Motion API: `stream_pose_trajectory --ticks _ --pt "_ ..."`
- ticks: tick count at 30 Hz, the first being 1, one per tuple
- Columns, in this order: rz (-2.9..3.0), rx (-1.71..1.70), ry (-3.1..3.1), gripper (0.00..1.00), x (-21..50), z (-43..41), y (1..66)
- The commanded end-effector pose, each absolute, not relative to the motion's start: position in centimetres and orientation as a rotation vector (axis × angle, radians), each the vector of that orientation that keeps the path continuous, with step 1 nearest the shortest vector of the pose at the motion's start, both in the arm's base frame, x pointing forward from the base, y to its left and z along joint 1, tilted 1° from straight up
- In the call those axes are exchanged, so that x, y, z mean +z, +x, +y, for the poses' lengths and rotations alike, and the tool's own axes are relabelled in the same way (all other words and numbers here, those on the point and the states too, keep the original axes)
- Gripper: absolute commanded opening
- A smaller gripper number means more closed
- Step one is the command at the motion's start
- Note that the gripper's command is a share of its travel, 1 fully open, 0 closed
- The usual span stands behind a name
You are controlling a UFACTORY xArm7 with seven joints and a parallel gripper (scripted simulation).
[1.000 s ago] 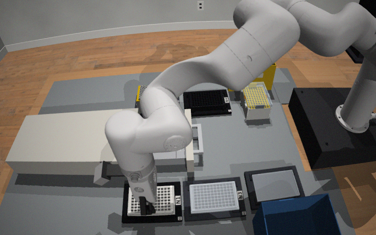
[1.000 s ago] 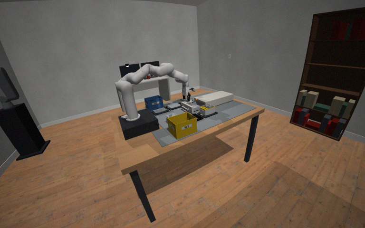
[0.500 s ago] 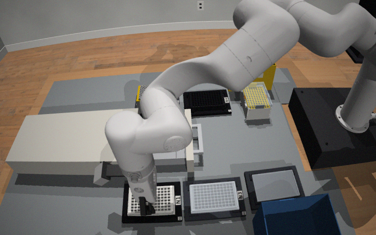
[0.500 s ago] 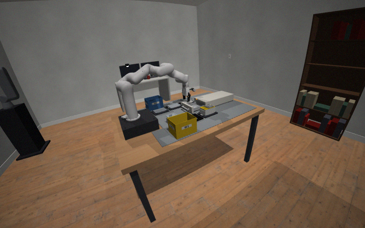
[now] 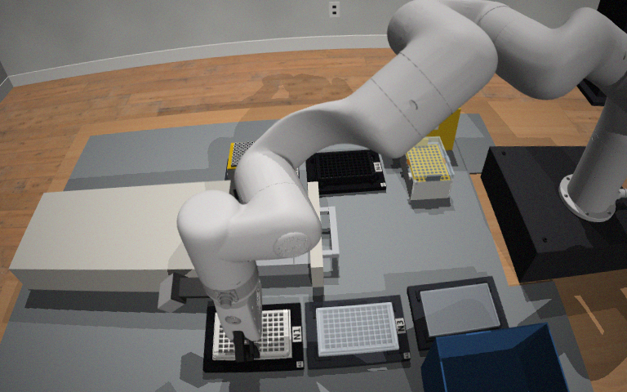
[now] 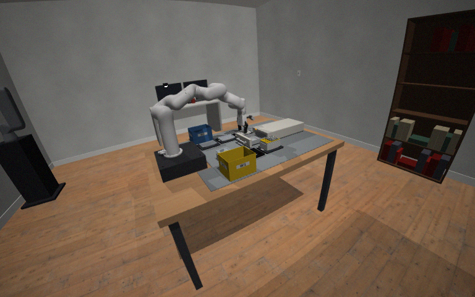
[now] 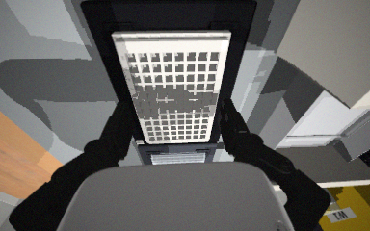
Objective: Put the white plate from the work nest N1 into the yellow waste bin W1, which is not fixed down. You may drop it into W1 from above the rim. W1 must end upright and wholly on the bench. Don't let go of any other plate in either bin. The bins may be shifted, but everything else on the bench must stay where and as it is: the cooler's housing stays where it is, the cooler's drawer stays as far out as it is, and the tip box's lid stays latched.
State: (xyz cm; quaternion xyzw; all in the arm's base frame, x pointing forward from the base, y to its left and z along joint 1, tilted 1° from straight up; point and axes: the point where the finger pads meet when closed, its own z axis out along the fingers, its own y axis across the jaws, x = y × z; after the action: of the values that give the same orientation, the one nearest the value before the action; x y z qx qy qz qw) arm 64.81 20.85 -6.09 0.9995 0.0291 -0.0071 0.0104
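White plate point(image 7: 173, 87) lies flat in nest N1 point(image 5: 298, 358), directly beneath the gripper point(image 7: 175, 126). Fingers stand fully apart, one on each long side of the plate, gripping nothing. A second plate point(image 5: 357, 328) lies in the adjoining nest. Cooler housing point(image 5: 106, 231) stands just behind N1. Yellow bin W1 point(image 6: 238, 164) stands well apart, near the bench edge.

arm point(image 5: 370, 115): smooth white rounded links, thin dark seam lines
wrist, just above claw: pale grey band, small screws
claw point(image 5: 245, 354): black fingers
base flange point(image 5: 583, 208): white ring, bolted
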Motion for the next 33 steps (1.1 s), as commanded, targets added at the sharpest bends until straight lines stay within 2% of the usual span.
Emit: stream_pose_trajectory --ticks 1,32,33 --pt "0.091 -0.014 3.121 1.00 -6.09 20.91 64.99" --pt "0.091 -0.014 3.121 1.00 -6.82 20.89 64.99" --pt "0.091 -0.014 3.121 0.00 -6.75 20.89 64.99"
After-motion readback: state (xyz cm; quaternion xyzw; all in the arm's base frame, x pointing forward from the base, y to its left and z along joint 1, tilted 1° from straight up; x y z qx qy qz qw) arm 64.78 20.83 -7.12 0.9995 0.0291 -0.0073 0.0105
